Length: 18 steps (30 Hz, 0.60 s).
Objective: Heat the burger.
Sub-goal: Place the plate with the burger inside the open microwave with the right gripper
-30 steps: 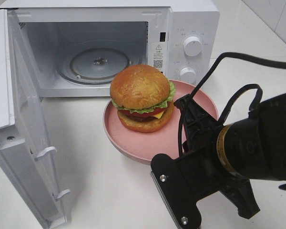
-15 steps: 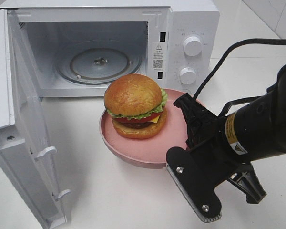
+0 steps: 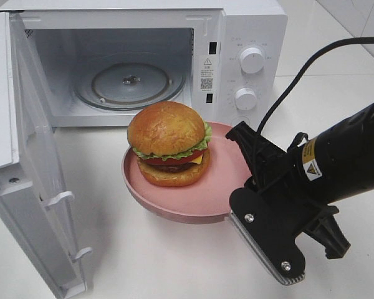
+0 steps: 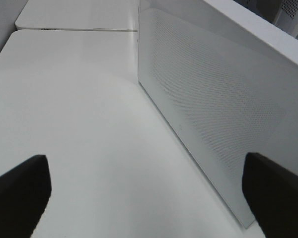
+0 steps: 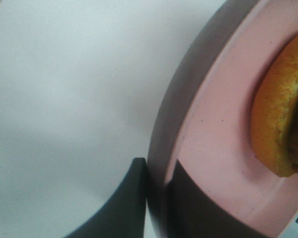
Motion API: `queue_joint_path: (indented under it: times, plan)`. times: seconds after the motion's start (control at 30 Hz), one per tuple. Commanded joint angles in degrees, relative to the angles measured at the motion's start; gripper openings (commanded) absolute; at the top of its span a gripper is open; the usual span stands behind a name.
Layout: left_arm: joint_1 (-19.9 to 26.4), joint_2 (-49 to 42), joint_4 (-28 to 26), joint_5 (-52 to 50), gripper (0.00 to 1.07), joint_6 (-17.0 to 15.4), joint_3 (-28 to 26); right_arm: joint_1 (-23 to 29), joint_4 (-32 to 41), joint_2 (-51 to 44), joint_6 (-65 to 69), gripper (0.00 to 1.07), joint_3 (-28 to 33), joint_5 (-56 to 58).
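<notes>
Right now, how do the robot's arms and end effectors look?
The right arm is a black cylinder with a yellow warning label and a black cable. The right end effector is black, with two silver screws. The left end effector shows only dark fingertips.

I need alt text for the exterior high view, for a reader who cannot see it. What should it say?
The right gripper holds a pink plate by its rim, with a burger on it, in front of a white microwave. The microwave's door stands open to the left, and the glass turntable inside is bare.
</notes>
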Motion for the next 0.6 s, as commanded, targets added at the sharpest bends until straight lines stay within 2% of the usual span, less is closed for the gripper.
queue_joint_path:
  times: [0.03,0.33,0.6]
  plan:
    - [-0.2,-1.2,-0.3,-0.6,1.00,-0.2,0.3,-0.5,-1.6,-0.3,0.0,0.00,-0.2,-4.1]
    - [-0.2,-1.2,-0.3,-0.6,1.00,-0.2,0.3,-0.5,-5.7,-0.3,5.8,0.00,-0.3,-4.4]
    - [-0.2,-1.2,-0.3,-0.6,1.00,-0.2,0.3,-0.5,-6.0,3.3,9.5,0.00,-5.4,-1.7]
